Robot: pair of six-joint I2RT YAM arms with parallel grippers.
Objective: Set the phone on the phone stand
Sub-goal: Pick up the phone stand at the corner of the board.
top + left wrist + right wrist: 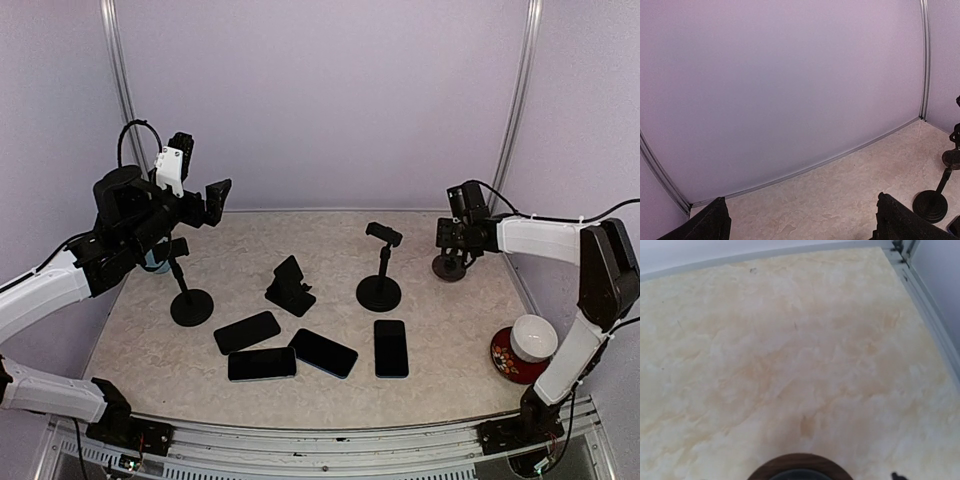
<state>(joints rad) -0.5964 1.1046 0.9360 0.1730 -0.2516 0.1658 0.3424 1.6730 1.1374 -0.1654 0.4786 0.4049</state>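
Several black phones lie flat at the front middle of the table: one (246, 332), one (262, 364), one (323, 352) and one (391, 348). A pole phone stand (191, 305) stands at the left, a folding stand (290, 287) in the middle, and a second pole stand (379, 290) to its right, which also shows in the left wrist view (931, 204). My left gripper (205, 175) is open and empty, raised high above the left stand. My right gripper (455, 245) hangs over a small round stand base (449, 267); its fingers do not show in its wrist view.
A white cup on a red saucer (512, 362) sits at the front right. A bluish object (154, 264) sits behind the left stand. The dark round base (800, 472) fills the bottom of the right wrist view. Walls close the back and sides.
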